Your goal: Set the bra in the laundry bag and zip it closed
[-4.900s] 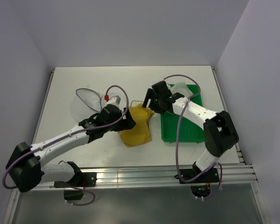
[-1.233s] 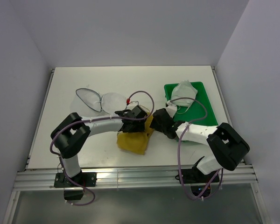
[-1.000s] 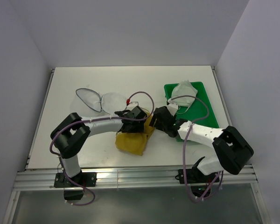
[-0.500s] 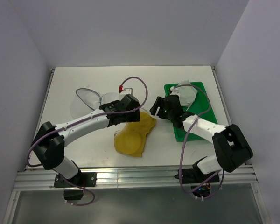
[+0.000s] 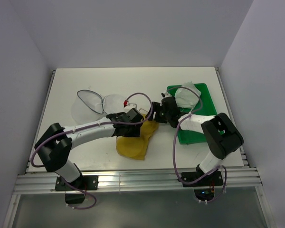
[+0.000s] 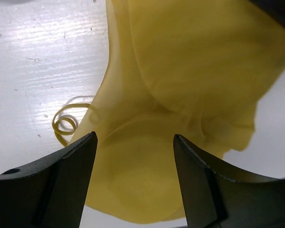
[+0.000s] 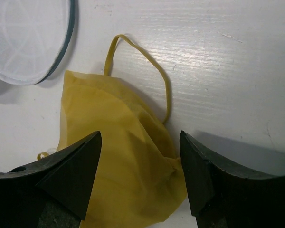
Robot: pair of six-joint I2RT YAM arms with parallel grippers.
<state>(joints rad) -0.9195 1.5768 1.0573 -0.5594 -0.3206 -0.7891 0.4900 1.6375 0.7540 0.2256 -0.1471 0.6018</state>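
Note:
The mustard-yellow bra lies crumpled on the white table, and one thin strap loops out onto the bare surface. My left gripper hovers open over its upper part, and the fabric fills the gap between the fingers with nothing pinched. My right gripper stands open at the bra's upper right edge, the cloth below its spread jaws. The laundry bag lies opened in two round mesh halves to the upper left, and its dark-rimmed edge shows in the right wrist view.
A green tray sits to the right with a white-grey garment at its far end. My right forearm crosses the tray. Grey walls close in the table on three sides. A rail runs along the near edge.
The left gripper has come down from near the bag onto the bra. The right gripper has come down to the bra's upper edge. Both stay open, and the bra lies loose.

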